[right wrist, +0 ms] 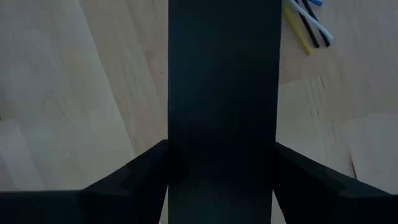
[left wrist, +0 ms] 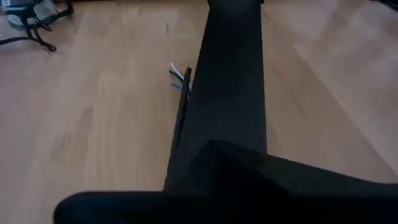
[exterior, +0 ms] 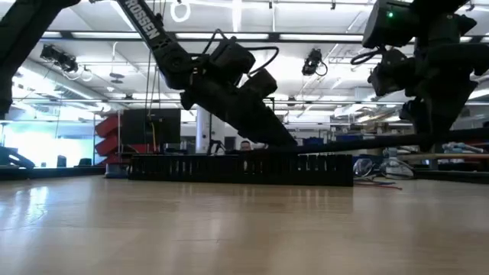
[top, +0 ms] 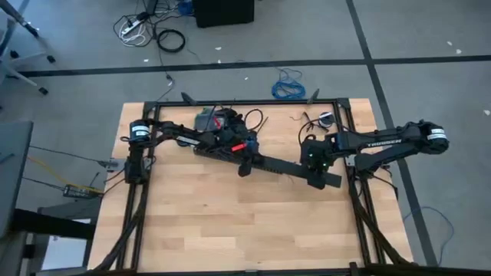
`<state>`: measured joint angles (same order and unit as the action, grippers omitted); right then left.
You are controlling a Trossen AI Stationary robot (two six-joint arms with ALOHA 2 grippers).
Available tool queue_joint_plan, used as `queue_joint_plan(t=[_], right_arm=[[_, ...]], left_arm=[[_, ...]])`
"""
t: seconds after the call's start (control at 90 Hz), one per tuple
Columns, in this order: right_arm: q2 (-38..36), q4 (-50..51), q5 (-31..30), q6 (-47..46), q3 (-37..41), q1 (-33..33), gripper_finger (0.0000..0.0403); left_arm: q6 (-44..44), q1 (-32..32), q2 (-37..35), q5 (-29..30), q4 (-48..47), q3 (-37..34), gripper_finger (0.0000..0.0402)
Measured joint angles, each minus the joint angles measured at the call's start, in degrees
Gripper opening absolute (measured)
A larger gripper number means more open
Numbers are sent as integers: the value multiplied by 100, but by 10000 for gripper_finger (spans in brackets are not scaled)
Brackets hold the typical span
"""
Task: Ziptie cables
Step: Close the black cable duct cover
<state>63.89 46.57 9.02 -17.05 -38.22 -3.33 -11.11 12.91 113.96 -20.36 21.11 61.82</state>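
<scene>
A long black strip (top: 268,163) lies slanting across the table's far half; the low view shows it as a slotted black bar (exterior: 241,168) low over the wood. Thin cable ends (left wrist: 178,76) stick out beside it, and also show as yellow, black, white and blue cable ends (right wrist: 308,25). My left gripper (top: 245,165) is over the strip's middle and shut on it. My right gripper (top: 314,175) is at the strip's right end, with the black strip (right wrist: 224,93) running between its two fingers. My left gripper is on the black strip about midway along it (left wrist: 224,118), coming from above at a slant. Its own dark body hides the place of contact, so the kind of hold does not show. My right gripper pinches the strip's two long edges (right wrist: 173,149) between its two fingers (right wrist: 134,171), near the strip's right end. The fingers point down at the strip.
Black frame rails (top: 134,199) run along the table's left and right sides and its far edge. A grey and red device (top: 215,120) and a small round object (top: 326,119) sit at the far edge. A blue coiled cable (top: 288,86) lies on the floor beyond. Bare wood (top: 230,222) fills the near half.
</scene>
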Motion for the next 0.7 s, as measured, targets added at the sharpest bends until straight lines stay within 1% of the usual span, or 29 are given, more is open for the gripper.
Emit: queue_joint_plan(t=[0.7], right_arm=[[1,-29,6,-13,3,0,242]], left_arm=[[4,-4,6,18,-25,-9,0]])
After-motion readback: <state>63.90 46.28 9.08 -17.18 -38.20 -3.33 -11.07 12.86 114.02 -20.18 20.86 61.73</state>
